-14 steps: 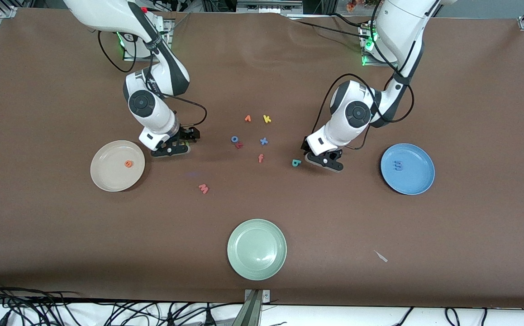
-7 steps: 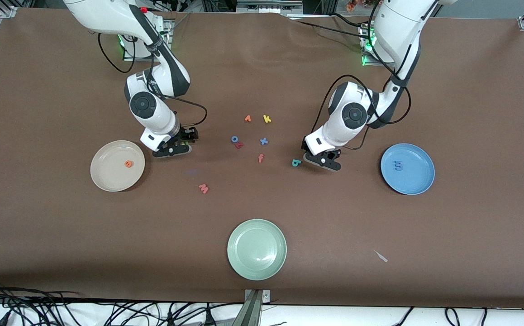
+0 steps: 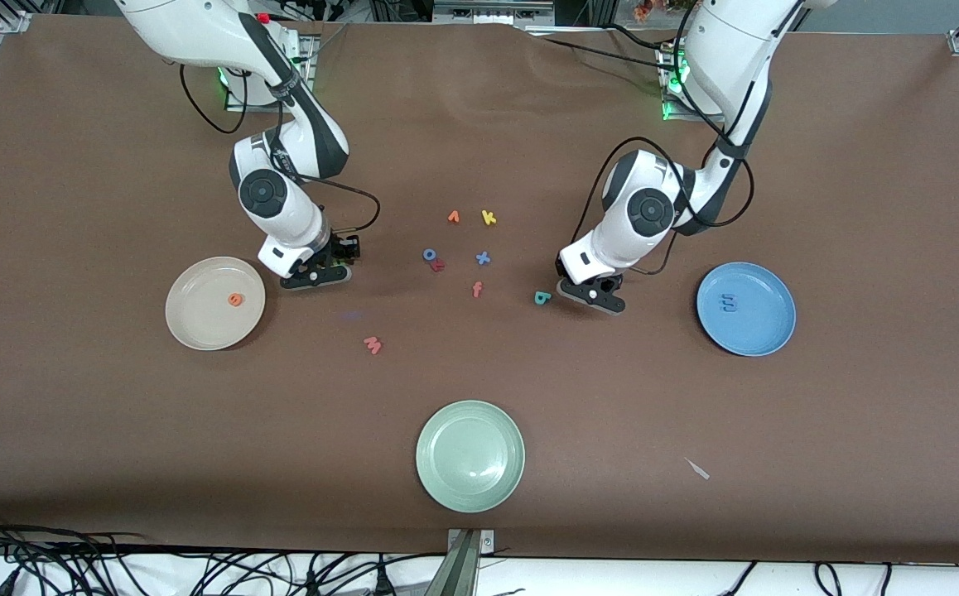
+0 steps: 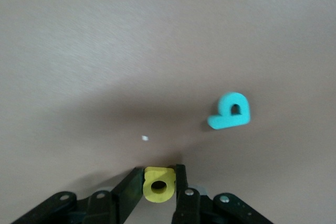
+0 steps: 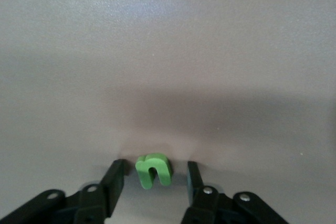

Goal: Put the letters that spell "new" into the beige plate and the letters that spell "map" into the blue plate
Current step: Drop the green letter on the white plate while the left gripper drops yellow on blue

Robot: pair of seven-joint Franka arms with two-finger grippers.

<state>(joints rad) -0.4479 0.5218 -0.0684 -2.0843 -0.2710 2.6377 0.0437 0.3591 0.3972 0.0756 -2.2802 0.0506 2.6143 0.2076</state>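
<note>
My left gripper (image 4: 159,170) is shut on the yellow looped letter (image 4: 159,186), low over the table (image 3: 591,295). The teal looped letter (image 4: 230,112) lies just beside it (image 3: 542,298). My right gripper (image 5: 155,164) stands open around the green n (image 5: 153,171), with a gap on each side, next to the beige plate (image 3: 198,327). That plate holds the orange e (image 3: 235,300). The blue m (image 3: 728,303) lies in the blue plate (image 3: 761,335). The pinkish-red w (image 3: 373,344) rests on the table, nearer the front camera than the right gripper (image 3: 314,273).
Between the two grippers lie loose letters: an orange v (image 3: 454,217), a yellow k (image 3: 489,218), a blue o (image 3: 429,255), a blue x (image 3: 483,258) and an orange-red f (image 3: 477,289). A pale green plate (image 3: 469,455) sits near the front edge.
Both arms have shifted only slightly over their spots. No plate or loose letter on the table has moved.
</note>
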